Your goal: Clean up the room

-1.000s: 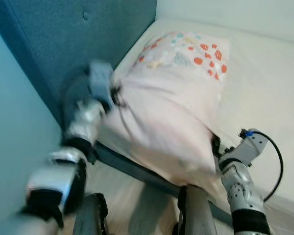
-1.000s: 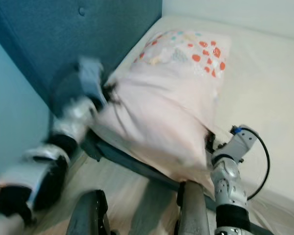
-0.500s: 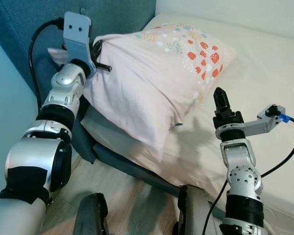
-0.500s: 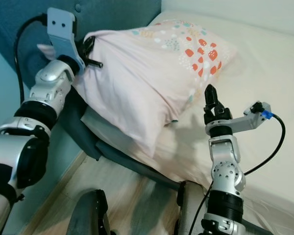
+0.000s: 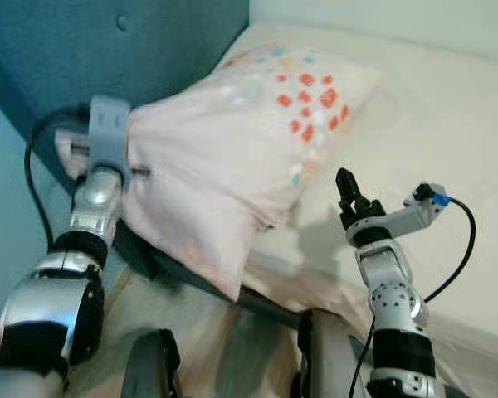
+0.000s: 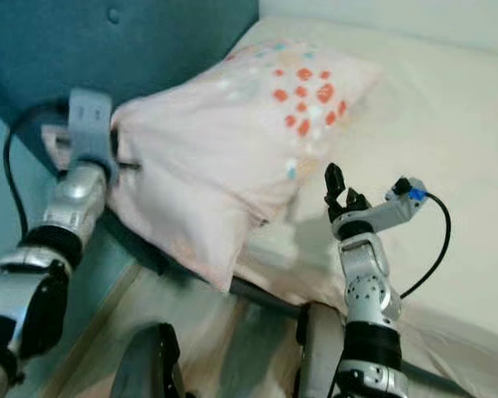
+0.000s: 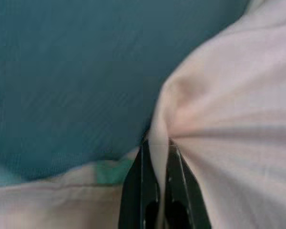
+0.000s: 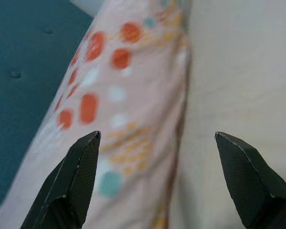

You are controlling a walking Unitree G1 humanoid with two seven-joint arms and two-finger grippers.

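A pale pink pillow (image 5: 232, 141) with orange and teal spots lies at the head of the cream bed (image 5: 448, 124), its near corner hanging over the bed's edge. My left gripper (image 7: 156, 157) is shut on a fold of the pillow's left corner, close to the blue headboard (image 5: 83, 58); the left arm (image 5: 95, 207) reaches up beside the bed. My right gripper (image 8: 159, 162) stands open just right of the pillow, above the mattress, with nothing between its fingers (image 5: 345, 184).
The padded blue headboard (image 6: 108, 41) rises at the left, with a light blue wall beside it. The dark bed frame (image 5: 174, 278) runs along the near edge. Wooden floor (image 5: 224, 348) lies below, where my own legs show.
The pillow has shifted to the left on the bed. My left gripper, still holding its corner, has moved sideways. My right gripper has let go and opened beside the pillow.
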